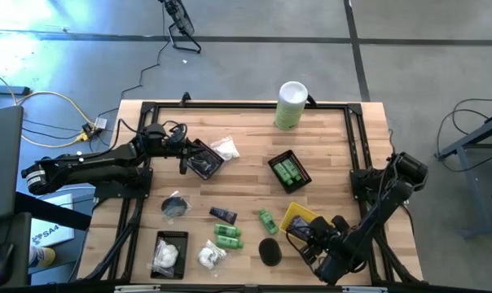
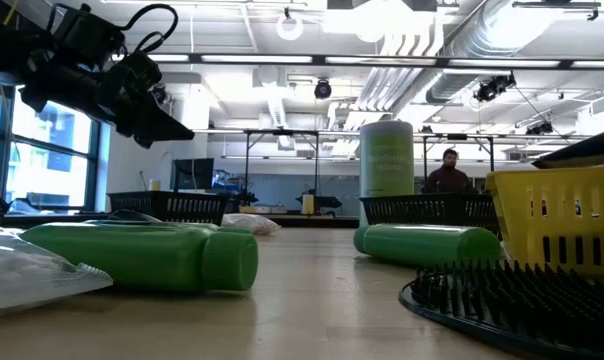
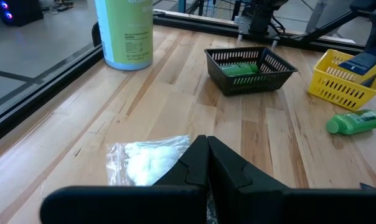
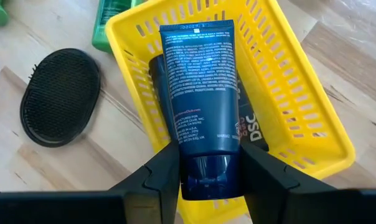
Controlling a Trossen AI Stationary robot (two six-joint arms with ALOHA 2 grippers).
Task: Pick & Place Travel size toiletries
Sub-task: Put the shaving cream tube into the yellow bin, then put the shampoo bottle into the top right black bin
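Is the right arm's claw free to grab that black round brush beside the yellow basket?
Probably not yet: the right claw is holding a navy tube above the yellow basket; the brush lies unobstructed.

Showing pale wood grain in light planks across the table (image 1: 246, 175), framed in black rail. Displaying dark navy with fine white print on the tube (image 4: 200, 106) between the black fingers of the right end effector (image 4: 210, 165). Presenting bright yellow lattice on the basket (image 4: 300, 118). Appearing matte black with rows of bristles on the round disc (image 4: 60, 96). Reading bright green on the bottles (image 1: 227, 237). Showing black mesh on the square basket (image 3: 250, 70), green inside. Appearing white and crinkled in clear film on the packet (image 3: 149, 160). Combining white top and pale green body on the canister (image 1: 291, 106).
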